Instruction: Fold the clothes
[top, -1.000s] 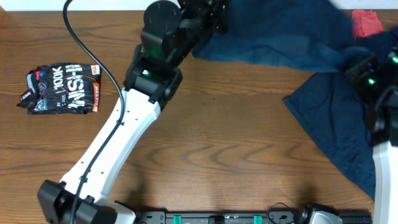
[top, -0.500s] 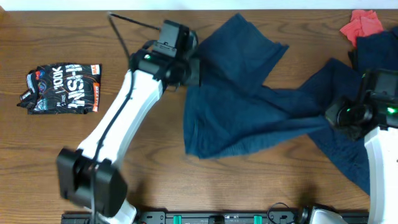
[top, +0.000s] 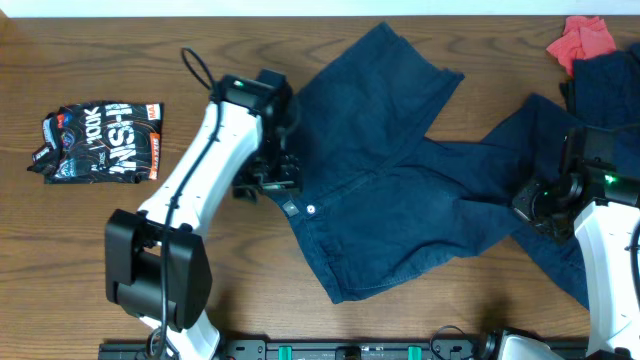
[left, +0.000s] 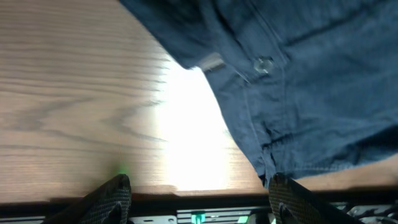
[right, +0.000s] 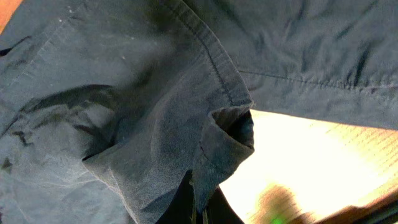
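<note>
The clothes I handle are a pair of dark navy shorts (top: 400, 190), lying spread and wrinkled across the middle of the table. A button (left: 264, 64) and a small grey label (left: 211, 61) mark the waistband edge (top: 300, 212). My left gripper (top: 272, 188) hovers just left of that edge. In the left wrist view the left gripper (left: 199, 190) is open, with only bare wood between its fingers (left: 115, 196). My right gripper (top: 532, 203) is shut on the right end of the shorts. In the right wrist view the right gripper (right: 200, 211) pinches a bunched fold (right: 227, 134).
A black snack bag (top: 100, 140) lies at the far left. A red cloth (top: 582, 38) and more navy fabric (top: 608, 80) sit at the back right. Another navy garment (top: 560, 265) lies under the right arm. The table's front edge (left: 186, 198) is well in front of the left gripper.
My left gripper has carried the shorts toward the front, then opened and let go of them. The shorts dropped and spread flat. The right gripper stays shut on them.
</note>
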